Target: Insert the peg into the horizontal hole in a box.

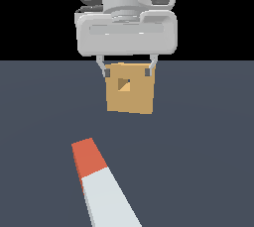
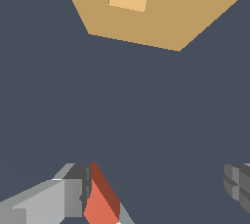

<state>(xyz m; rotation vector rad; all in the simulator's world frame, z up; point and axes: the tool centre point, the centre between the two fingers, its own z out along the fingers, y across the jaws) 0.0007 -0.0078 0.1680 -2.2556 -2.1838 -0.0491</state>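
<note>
The two-finger grey gripper (image 1: 127, 72) is spread wide and grasps nothing; it hangs in front of the upper edge of the tan-orange square box (image 1: 130, 93). The small dark square hole (image 1: 123, 85) faces the camera. The long square-sectioned peg (image 1: 101, 186), red-orange end toward the box, lies on the dark grey floor (image 1: 198, 146), well apart from the box.

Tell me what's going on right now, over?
End effector open, holding nothing. Peg flat on the floor, red end toward the box. Hole unblocked, floor between them bare.
</note>
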